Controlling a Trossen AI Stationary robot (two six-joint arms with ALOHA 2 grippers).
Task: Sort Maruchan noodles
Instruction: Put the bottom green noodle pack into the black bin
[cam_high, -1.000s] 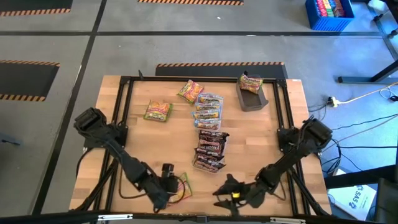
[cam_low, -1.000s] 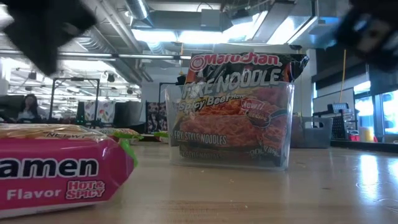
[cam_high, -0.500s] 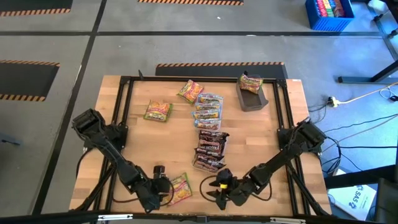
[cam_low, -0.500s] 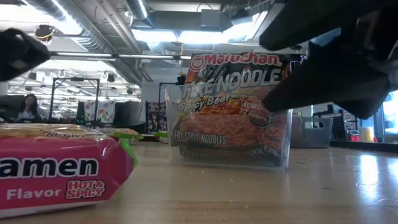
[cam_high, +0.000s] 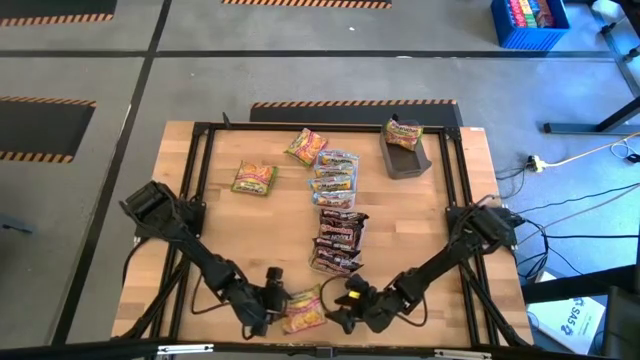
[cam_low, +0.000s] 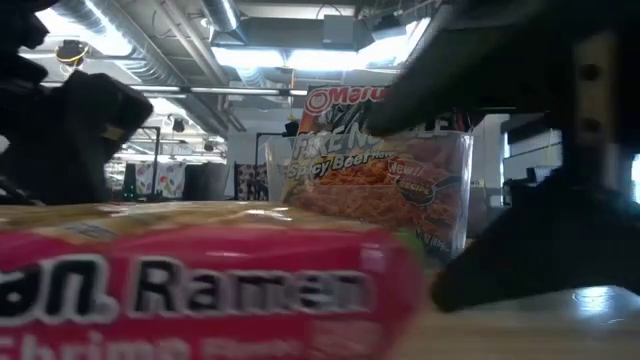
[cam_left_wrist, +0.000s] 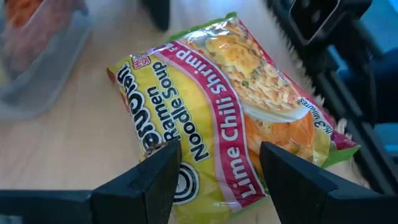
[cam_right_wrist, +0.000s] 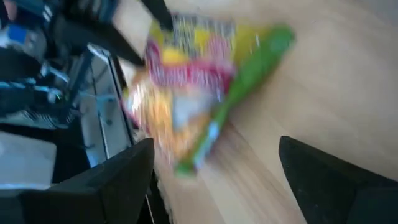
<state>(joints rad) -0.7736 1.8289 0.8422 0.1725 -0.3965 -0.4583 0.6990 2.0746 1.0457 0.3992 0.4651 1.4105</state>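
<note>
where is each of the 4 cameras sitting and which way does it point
High view: above the table, looking down at a slant; both arms show, the left gripper and right gripper flanking the yellow packet.
Low view: at tabletop height, looking level across at the clear tub; dark arm parts cross it.
Left wrist view: on the left wrist, looking at the yellow packet past its own fingers.
Right wrist view: on the right wrist, with open fingers.
Both wrist views share that packet.

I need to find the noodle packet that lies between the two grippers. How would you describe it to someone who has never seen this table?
Start at the near edge of the wooden table, where both arms reach in. Between the left gripper and the right gripper lies one yellow packet with a pink band and green edge. Unlike the maroon packets stacked just beyond it, it lies alone and reads Lime Chili Shrimp.
</note>
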